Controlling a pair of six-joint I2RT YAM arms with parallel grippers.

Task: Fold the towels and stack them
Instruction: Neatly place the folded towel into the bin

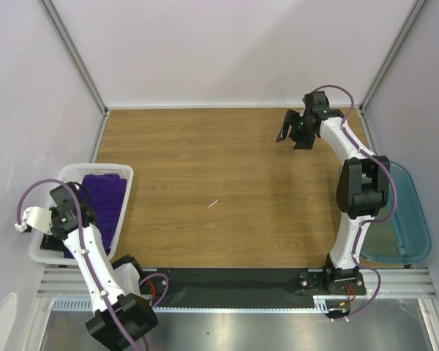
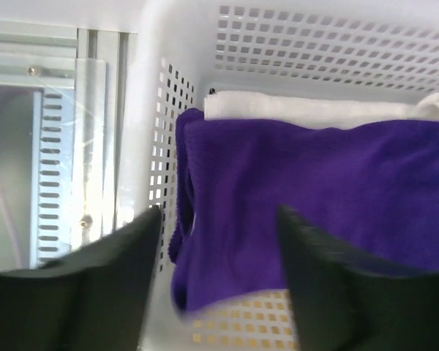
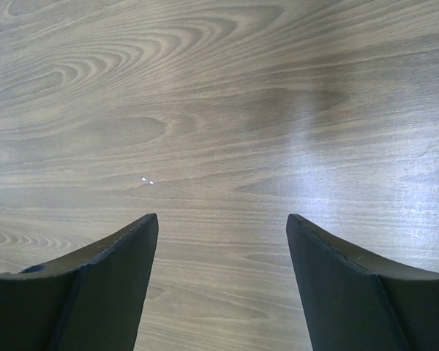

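A deep-purple towel (image 1: 106, 201) lies in the white perforated basket (image 1: 124, 175) at the table's left edge. In the left wrist view the purple towel (image 2: 314, 197) lies in folds over a white towel (image 2: 307, 110), which shows along the far basket wall (image 2: 314, 44). My left gripper (image 2: 218, 212) hangs over the basket's near end (image 1: 55, 243); it is open, its fingers apart with nothing pinched. My right gripper (image 1: 293, 130) hovers over bare wood at the far right. It is open and empty (image 3: 221, 216).
A teal bin (image 1: 410, 219) sits off the table's right edge beside the right arm. Metal frame posts and white walls enclose the table. An aluminium rail (image 2: 51, 146) runs outside the basket's wall.
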